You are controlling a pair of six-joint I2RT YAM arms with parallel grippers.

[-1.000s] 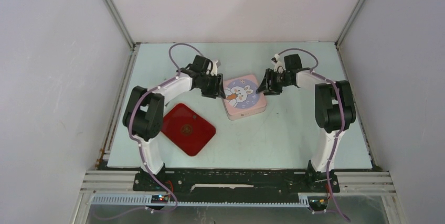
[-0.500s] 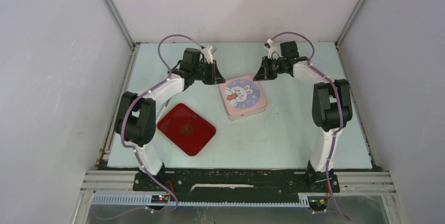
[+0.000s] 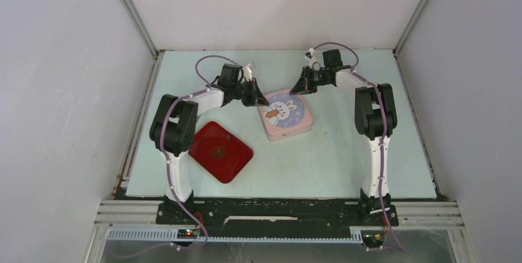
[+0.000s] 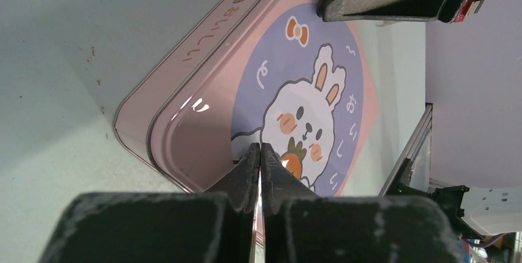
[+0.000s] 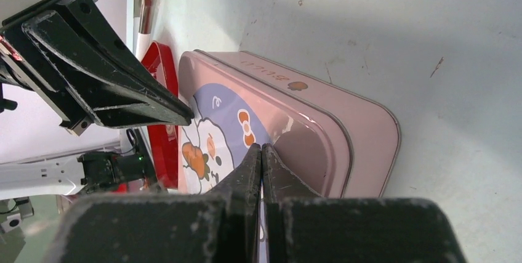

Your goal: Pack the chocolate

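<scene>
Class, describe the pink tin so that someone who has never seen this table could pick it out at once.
On the pale green table, look near the middle, just right of the red tray. There lies the pink tin, square with rounded corners. Only its lid shows a white rabbit with a carrot on a purple circle.

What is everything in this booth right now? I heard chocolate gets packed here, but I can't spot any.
Tin: one, pink with a white bunny on the lid, closed, mid-table.
Red tray: one, red, left of the tin and apart from it.
Metal utensil: one, silver, beyond the tray in the right wrist view.
Chocolate: none showing.
Table: one, pale blue-green.
Left hand: one, black, shut and empty, tips at the tin's lid.
Right hand: one, black, shut and empty, tips at the lid's other side.
</scene>
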